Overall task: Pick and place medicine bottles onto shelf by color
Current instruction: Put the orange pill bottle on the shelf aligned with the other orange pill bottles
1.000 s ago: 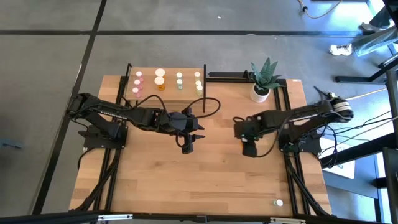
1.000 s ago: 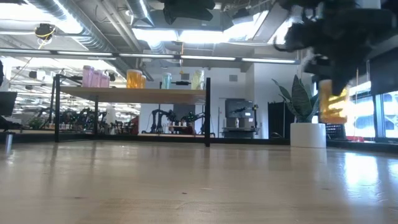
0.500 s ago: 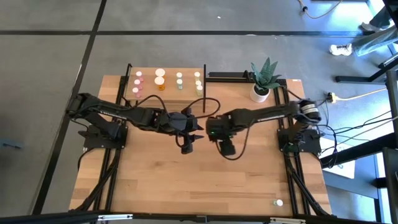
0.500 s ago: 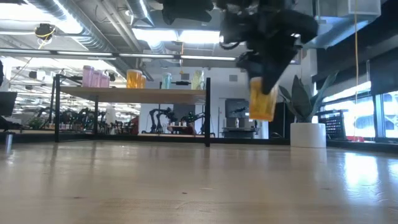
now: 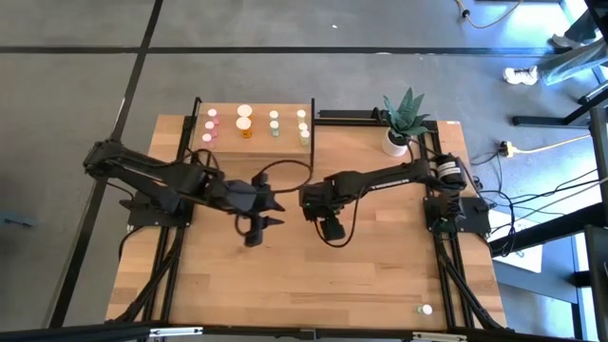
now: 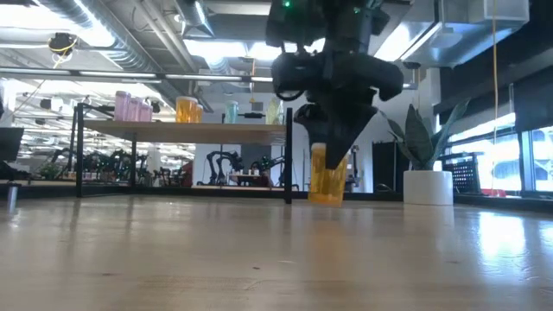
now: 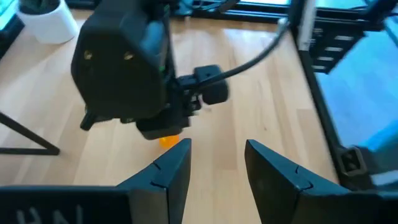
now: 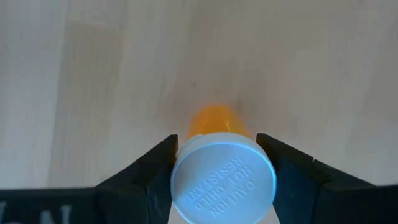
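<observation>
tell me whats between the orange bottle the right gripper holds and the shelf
Only bare tabletop. In the high view the right gripper holds the orange bottle mid-table, and nothing lies on the wood between it and the shelf.

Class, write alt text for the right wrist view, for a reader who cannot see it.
The right gripper holds an orange medicine bottle by its white cap, one dark finger on each side. The bottle hangs upright, cap toward the camera, over the bare light-wood tabletop.

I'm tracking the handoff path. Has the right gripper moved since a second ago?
Yes. In the high view the right gripper, shut on the white-capped orange medicine bottle, has moved away from the white plant pot toward the table's middle.
</observation>
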Robot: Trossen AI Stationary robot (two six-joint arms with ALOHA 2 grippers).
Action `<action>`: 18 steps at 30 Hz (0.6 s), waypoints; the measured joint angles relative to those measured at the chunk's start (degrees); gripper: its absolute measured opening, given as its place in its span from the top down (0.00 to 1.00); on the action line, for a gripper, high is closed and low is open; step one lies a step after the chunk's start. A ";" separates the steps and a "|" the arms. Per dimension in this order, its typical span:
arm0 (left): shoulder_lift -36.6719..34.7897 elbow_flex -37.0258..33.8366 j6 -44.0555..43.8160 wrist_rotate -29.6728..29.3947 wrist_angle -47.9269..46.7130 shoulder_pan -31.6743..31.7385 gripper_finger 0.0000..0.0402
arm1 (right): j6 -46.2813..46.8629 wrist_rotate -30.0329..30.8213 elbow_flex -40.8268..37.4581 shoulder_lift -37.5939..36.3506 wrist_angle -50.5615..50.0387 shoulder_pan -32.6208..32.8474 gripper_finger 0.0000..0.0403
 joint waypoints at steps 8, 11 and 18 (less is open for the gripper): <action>-3.94 0.02 -0.01 -0.44 -0.58 -3.21 0.64 | -0.10 -0.46 0.05 2.16 1.18 -0.14 0.48; -3.83 0.02 0.02 -0.47 -0.65 -3.41 0.64 | -0.18 -0.39 0.09 2.24 1.29 -0.14 0.48; -3.59 0.02 0.19 -0.50 -0.76 -3.36 0.64 | -0.06 1.44 -0.11 2.54 0.97 -0.14 0.41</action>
